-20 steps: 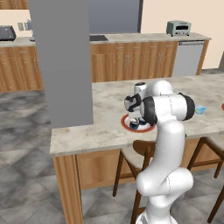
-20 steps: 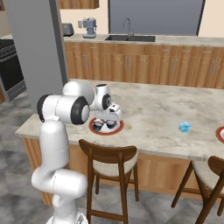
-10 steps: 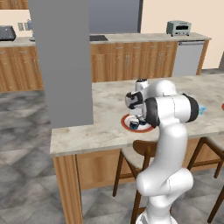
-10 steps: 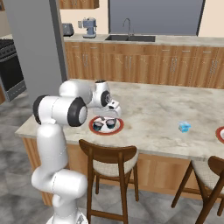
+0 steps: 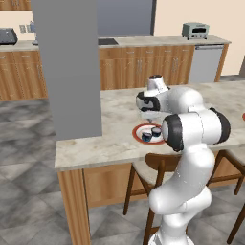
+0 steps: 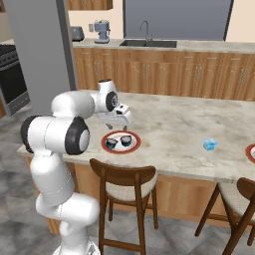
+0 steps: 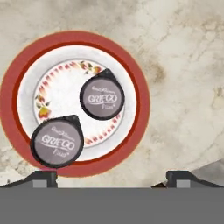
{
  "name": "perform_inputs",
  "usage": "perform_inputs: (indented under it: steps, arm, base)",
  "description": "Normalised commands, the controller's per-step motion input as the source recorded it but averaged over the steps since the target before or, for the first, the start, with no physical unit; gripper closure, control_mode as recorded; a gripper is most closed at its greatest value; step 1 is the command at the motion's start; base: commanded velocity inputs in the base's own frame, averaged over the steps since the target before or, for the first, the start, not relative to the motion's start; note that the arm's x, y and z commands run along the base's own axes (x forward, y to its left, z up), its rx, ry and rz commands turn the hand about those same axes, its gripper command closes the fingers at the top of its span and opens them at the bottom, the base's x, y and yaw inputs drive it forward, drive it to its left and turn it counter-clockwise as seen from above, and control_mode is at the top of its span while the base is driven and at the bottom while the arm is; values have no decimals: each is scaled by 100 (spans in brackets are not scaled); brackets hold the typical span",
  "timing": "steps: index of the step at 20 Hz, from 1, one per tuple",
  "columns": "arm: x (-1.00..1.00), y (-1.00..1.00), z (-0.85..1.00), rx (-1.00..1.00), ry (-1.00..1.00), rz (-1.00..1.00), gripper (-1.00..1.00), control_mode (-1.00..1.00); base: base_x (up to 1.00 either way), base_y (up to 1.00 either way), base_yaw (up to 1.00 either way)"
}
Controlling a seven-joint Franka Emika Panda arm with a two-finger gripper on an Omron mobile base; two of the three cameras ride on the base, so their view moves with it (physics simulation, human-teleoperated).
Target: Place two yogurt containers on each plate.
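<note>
A white plate with a broad red rim (image 7: 138, 94) (image 5: 137, 130) (image 6: 133, 146) lies on the marble island counter. On it stand two dark round yogurt cups with pale grey tops, one near its middle (image 7: 102, 99) (image 5: 156, 130) (image 6: 126, 140) and one at its rim (image 7: 57, 141) (image 5: 146, 137) (image 6: 111, 143). My gripper (image 7: 111, 179) (image 5: 147, 116) (image 6: 121, 124) hangs open above the plate's edge, holding nothing. A light blue boxy yogurt container (image 6: 209, 144) sits far to the right on the counter. A second red-rimmed plate (image 6: 250, 152) peeks in at the right edge.
Wooden stools (image 6: 124, 182) stand against the island's near side. A grey pillar (image 5: 67, 67) rises at the island's left end. Behind are a cabinet run with a sink (image 6: 147, 43) and a toaster (image 5: 195, 30).
The hand has risen a little above the plate and the arm has swung slightly. Both dark cups stay where they were on the plate.
</note>
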Motion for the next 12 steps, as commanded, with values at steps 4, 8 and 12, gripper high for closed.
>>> perform_inputs:
  steps: [4,8,12]
  arm:
    - [-45,16,80,0,0,0,-100,-100]
    - [-38,12,78,0,0,0,-100,-100]
    - [-42,2,37,0,0,-15,-100,-100]
  base:
    - [0,0,0]
    - [0,0,0]
    - [0,0,0]
